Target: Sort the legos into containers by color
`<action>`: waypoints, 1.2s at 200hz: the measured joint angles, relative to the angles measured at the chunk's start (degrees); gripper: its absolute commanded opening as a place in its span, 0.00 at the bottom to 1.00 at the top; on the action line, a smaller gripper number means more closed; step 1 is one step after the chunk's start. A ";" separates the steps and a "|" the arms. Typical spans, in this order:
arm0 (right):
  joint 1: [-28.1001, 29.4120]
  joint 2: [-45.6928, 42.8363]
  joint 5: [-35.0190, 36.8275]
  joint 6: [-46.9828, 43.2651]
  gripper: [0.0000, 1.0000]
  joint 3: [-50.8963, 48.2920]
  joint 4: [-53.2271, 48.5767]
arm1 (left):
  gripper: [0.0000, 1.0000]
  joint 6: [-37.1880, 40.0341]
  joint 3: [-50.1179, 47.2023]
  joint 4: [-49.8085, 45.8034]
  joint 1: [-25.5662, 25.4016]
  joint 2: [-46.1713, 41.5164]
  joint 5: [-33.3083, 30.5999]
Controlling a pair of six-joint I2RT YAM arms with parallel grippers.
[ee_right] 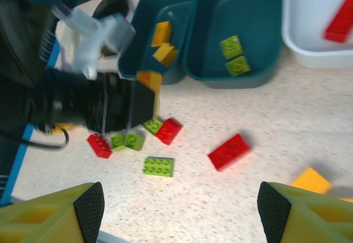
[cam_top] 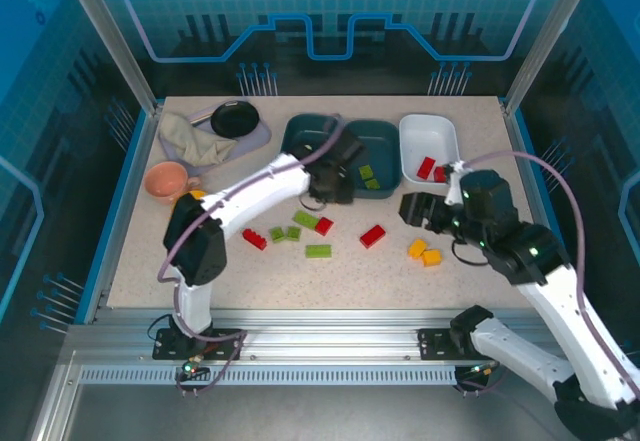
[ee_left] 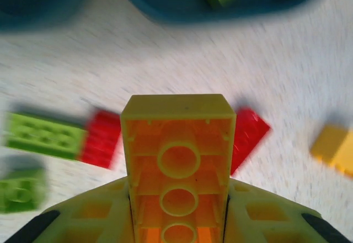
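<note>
Orange-yellow brick (ee_left: 177, 160) sits clamped in the left end effector (ee_left: 177, 215), over the surface (ee_left: 287, 77) just beside the teal trays (ee_right: 265, 28); right end effector (ee_right: 179, 212) hangs released.

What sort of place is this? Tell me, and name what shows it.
Probably a robot lab test cell, not a home: two arms bolted to an aluminium rail at a speckled table, blue and dark printed walls around it, toy bricks and trays laid out for sorting.
</note>
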 measured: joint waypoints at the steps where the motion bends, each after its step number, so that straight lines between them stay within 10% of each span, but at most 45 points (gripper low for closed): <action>1: 0.00 0.52 -0.33 -0.02 0.76 0.02 0.42 | 0.29 0.00 0.07 -0.02 0.28 -0.02 -0.02; 56: -1.53 21.77 -9.09 0.37 0.76 2.91 11.72 | 0.29 -1.18 16.26 -7.87 13.64 11.76 -3.23; 139: -6.78 35.19 -20.04 5.79 0.76 7.69 23.15 | 0.28 -4.35 32.33 -16.02 16.68 30.38 -5.75; 240: -7.56 35.26 -19.65 2.10 0.76 7.91 19.02 | 0.64 -7.13 36.63 -17.94 16.72 31.89 -4.83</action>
